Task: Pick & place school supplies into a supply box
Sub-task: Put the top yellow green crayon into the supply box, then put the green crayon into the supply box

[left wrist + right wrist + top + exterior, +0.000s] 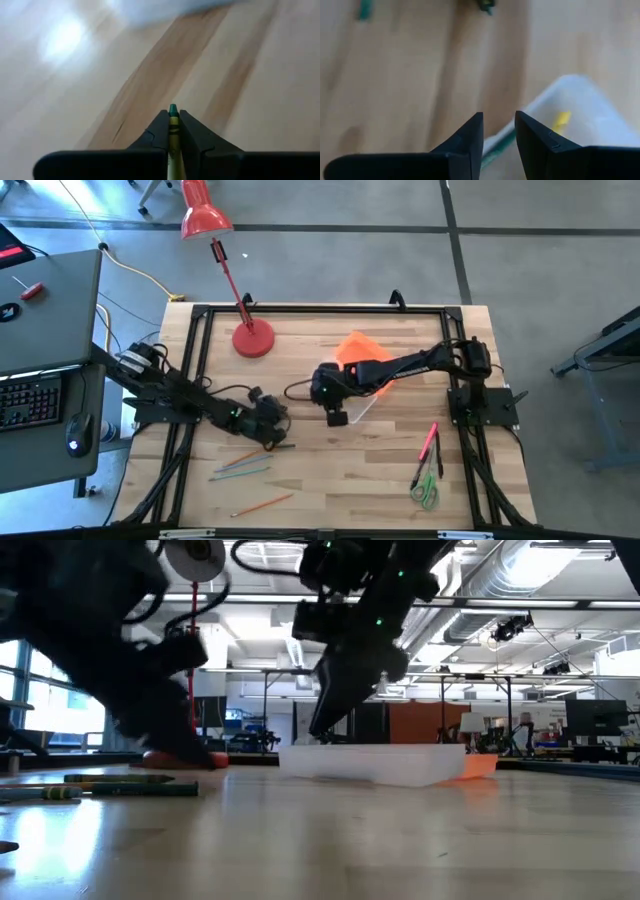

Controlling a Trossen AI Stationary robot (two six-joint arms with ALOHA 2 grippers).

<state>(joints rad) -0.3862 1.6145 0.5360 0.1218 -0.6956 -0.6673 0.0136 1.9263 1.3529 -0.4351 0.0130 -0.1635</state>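
meanwhile the left gripper (172, 131) is clamped on a green-tipped crayon (173, 125) low over the counter (330, 480), with a few loose pencils (243, 468) lying on the wood just beside it. the right gripper (498, 134), fingers a narrow gap apart and holding nothing, hangs at the near edge of the clear supply box (580, 117), where a yellow piece (562, 121) lies inside. the box's orange lid (358, 346) sits behind that gripper, and green-handled scissors (427, 490) lie well apart from it.

I saw a table (330, 470) of pale, smooth wood with a soft sheen. The supply box (375, 762) looked like frosted clear plastic, and my left hand (172, 125) was matt black plastic pinching a waxy green crayon (173, 131).
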